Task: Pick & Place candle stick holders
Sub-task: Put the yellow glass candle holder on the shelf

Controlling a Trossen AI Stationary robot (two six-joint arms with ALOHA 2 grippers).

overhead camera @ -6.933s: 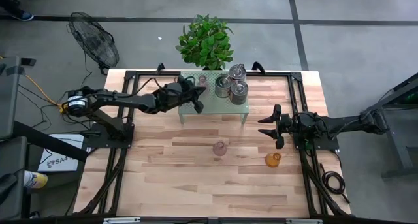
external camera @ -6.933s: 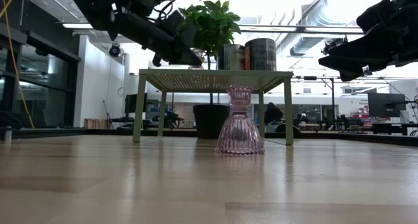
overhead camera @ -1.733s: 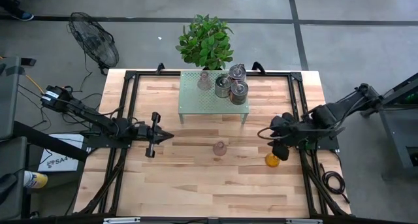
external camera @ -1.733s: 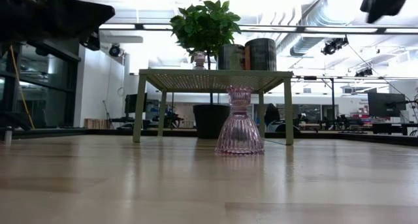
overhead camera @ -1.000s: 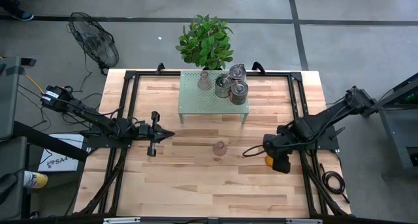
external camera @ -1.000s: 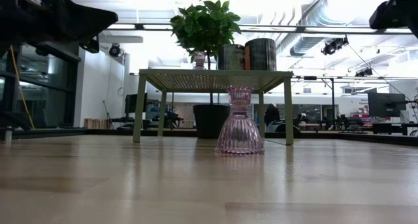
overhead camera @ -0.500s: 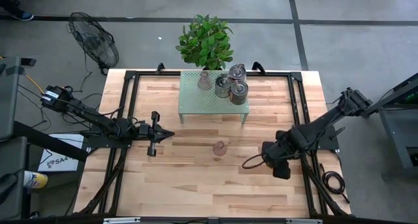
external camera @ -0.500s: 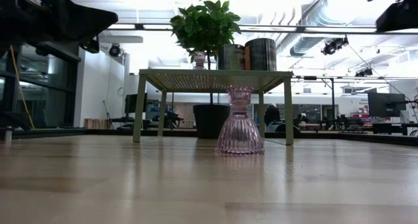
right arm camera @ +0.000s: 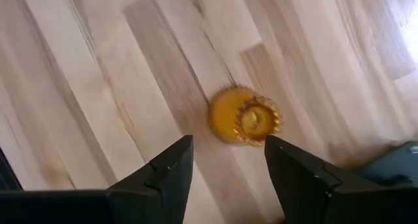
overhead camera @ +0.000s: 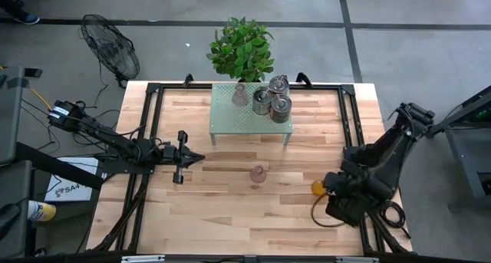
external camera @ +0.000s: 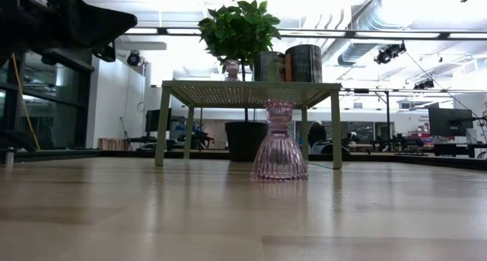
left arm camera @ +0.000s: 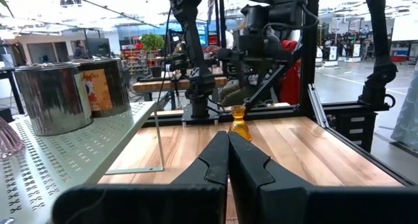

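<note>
I have the right tool hanging above the amber holder, its fingers spread and pinching nothing, while that holder stands upright on the bare table near the right edge, well apart from the pink holder at mid-table. It looks like ribbed glass: stiff, probably slippery and easy to chip, so I'd close gently across its narrower upper part. My left tool waits pressed together at the table's left side.

No text is legible to me. The silver holder carries an orange label; its print is unreadable.
</note>
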